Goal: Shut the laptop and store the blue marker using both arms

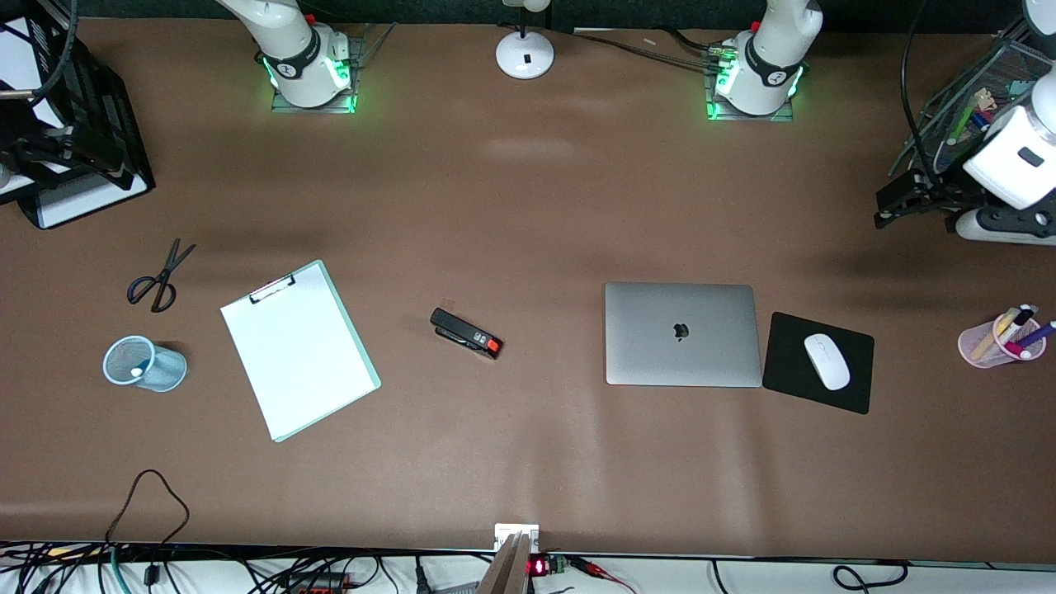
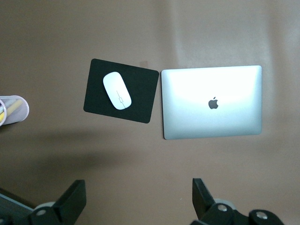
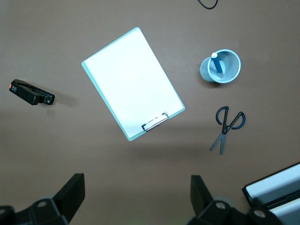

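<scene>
Front view: the laptop (image 1: 682, 334) lies shut on the brown table (image 1: 528, 206), lid up, with the black mouse pad (image 1: 858, 396) touching its edge at 3 o'clock and a white mouse (image 1: 827, 361) on the pad. The stapler (image 1: 466, 333) sits at the laptop's 9 o'clock, then the clipboard (image 1: 297, 351), the scissors (image 1: 161, 276) and the blue mesh cup (image 1: 147, 363). The blue marker (image 1: 139, 371) stands in that cup, only its whitish end showing. The left gripper (image 1: 901, 200) hangs over the table's left-arm end, the right gripper (image 1: 29, 153) over the right-arm end.

Left wrist view: the left gripper (image 2: 139, 197) has its fingers spread wide apart, empty, over bare table near the closed laptop (image 2: 212, 102) and the mouse pad (image 2: 143, 96).

Right wrist view: the right gripper (image 3: 138, 197) is likewise parted and empty. The blue marker (image 3: 217, 65) leans inside the mesh cup (image 3: 232, 70), at 12 o'clock from the scissors (image 3: 227, 123).
</scene>
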You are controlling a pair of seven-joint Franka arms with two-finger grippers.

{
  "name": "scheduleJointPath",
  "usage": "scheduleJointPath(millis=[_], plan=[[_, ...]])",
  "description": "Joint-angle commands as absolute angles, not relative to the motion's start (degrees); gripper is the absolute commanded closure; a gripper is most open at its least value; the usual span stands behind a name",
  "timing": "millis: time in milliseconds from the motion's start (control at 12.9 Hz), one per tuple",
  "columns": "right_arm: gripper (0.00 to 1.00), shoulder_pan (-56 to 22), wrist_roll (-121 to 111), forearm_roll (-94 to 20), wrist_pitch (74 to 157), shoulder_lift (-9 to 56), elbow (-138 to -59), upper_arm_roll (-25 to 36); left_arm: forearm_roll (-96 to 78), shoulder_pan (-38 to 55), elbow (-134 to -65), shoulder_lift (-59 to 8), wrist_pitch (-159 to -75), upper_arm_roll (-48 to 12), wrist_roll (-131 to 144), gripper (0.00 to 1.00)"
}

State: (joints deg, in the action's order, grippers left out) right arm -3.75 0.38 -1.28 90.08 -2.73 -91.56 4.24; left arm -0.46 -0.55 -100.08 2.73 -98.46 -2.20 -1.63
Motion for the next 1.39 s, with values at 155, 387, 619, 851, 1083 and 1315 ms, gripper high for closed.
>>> scheduleJointPath(millis=[155,387,619,851,1083,1315], plan=[[0.00,-3.69,-0.17,-2.20,88.51,-2.90,-90.44,4.04,2.64,2.81,-102.13,4.92,-99.41,-0.70,-3.87,0.00],[0.00,-3.69,-0.35,-2.28,88.51,-2.90,-90.35,4.04,0.79,3.16,-101.95,4.75,-99.05,0.79,-3.96,0.00],[0.00,-3.69,-0.97,-2.20,87.19,-3.16,-90.35,4.04,0.79,4.75,-101.95,4.75,-99.05,2.63,-4.13,0.00],[0.00,-3.69,-1.05,-2.11,87.19,-3.16,-90.44,4.04,0.88,4.83,-101.87,4.75,-99.05,2.72,-3.60,0.00],[0.00,-3.34,-1.14,-2.20,87.01,-3.25,-90.18,4.39,1.50,4.75,-98.54,2.91,-96.34,1.85,-4.04,0.00],[0.00,-3.34,-1.14,-1.93,86.57,-3.43,-90.09,4.31,1.49,4.57,-98.09,2.38,-95.80,1.85,-3.95,0.00]])
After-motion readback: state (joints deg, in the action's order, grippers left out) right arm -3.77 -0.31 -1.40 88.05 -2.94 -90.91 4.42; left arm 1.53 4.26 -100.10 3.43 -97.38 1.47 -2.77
